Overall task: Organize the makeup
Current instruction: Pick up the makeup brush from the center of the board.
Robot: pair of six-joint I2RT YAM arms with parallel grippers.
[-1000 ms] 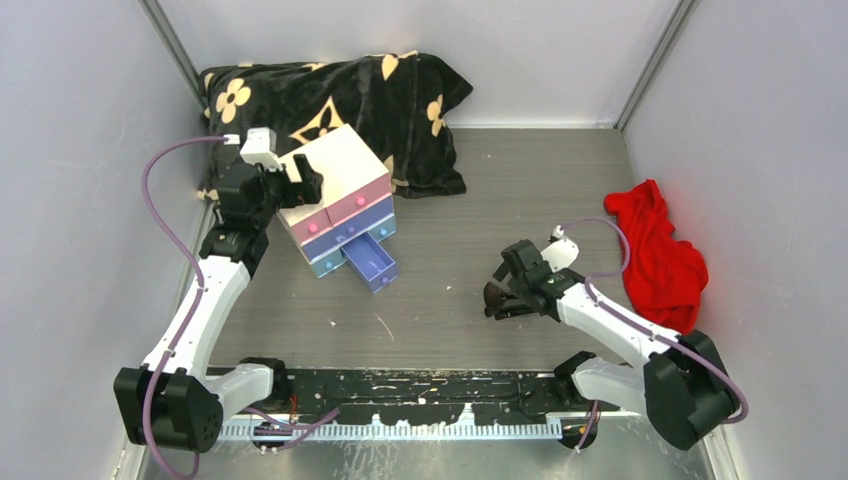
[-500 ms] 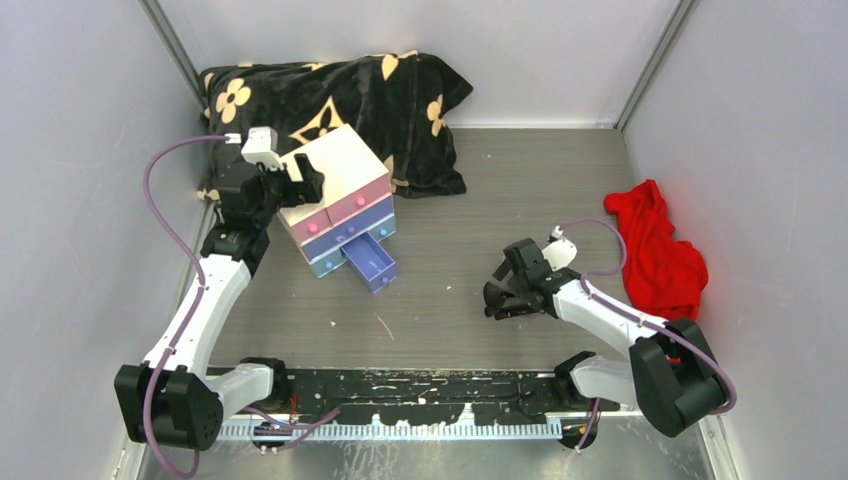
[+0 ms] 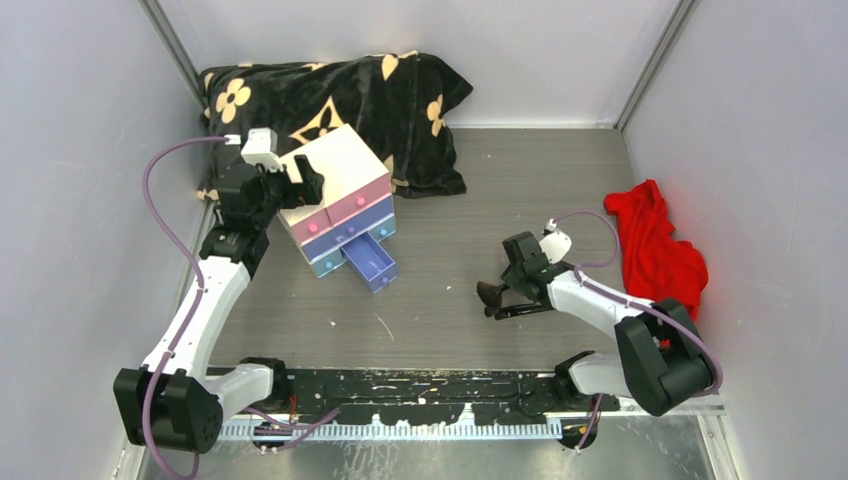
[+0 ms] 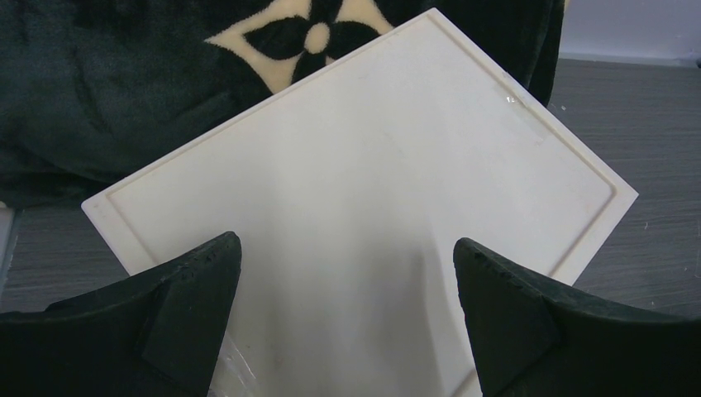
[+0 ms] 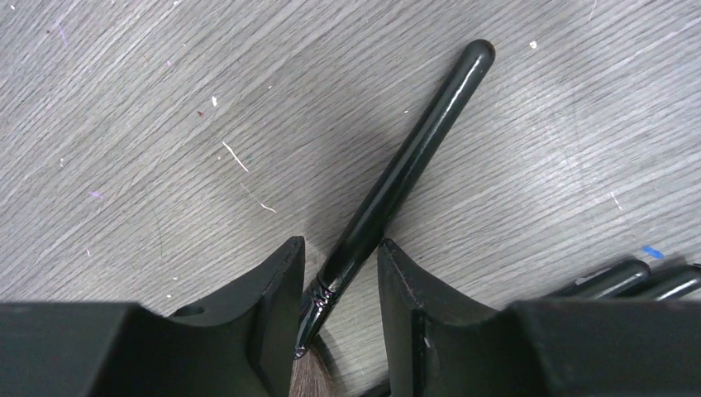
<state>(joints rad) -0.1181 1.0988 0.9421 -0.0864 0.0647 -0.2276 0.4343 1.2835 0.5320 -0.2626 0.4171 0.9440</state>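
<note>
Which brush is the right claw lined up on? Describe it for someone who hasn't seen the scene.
Left of the red cloth, the right claw is down at the table. The brush lies between its fingers: glossy black handle, brown bristles. Two other black handles lie off to one side, outside the claw.

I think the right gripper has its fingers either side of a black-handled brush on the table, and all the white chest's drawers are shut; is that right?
Not quite. The right gripper does have its fingers either side of the black-handled brush on the table, but the white chest has one lower drawer pulled out, as the top external view shows.
</note>
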